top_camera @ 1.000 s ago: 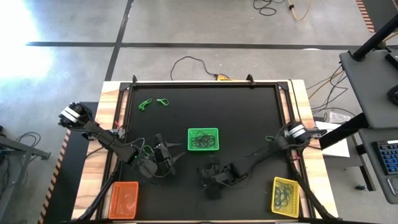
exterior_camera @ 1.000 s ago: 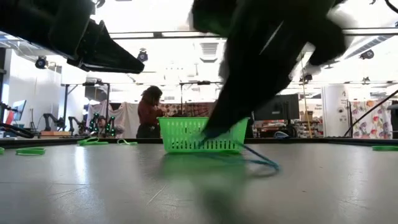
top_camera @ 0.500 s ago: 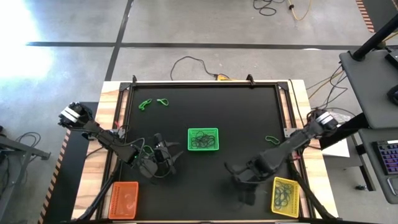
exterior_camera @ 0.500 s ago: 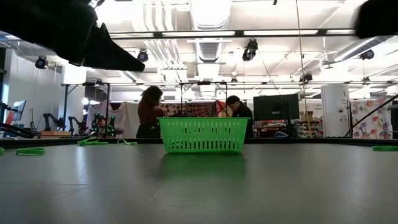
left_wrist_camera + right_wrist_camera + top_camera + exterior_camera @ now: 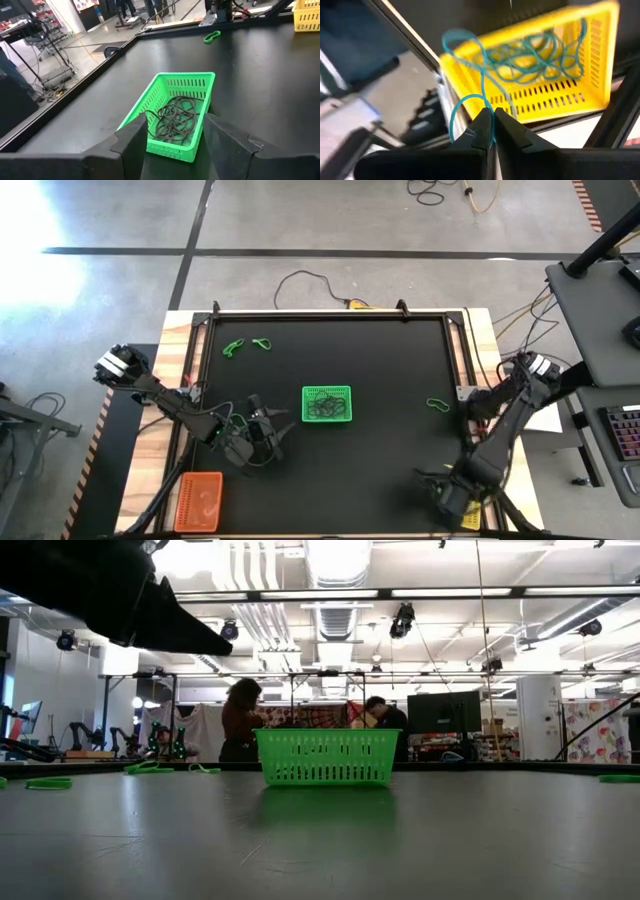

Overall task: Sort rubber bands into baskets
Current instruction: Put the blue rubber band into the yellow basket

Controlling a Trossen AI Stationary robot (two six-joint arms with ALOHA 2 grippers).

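While three baskets (image 5: 327, 404) sit out, several green bands (image 5: 438, 404) lie loose.

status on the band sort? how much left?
Done: bands already lie in the green basket and yellow basket. In hand: right end effector pinches a blue band over the yellow one. Left: green bands on the mat; left end effector idle.

The desk (image 5: 400, 380) is covered by a matt black sheet and edged in pale, bare wood. At its middle, a green basket (image 5: 327, 404) of glossy perforated plastic is seen. The yellow basket (image 5: 555, 80) is moulded of the same slotted plastic, and thin, smooth blue rubber bands (image 5: 520, 60) are draped in it.
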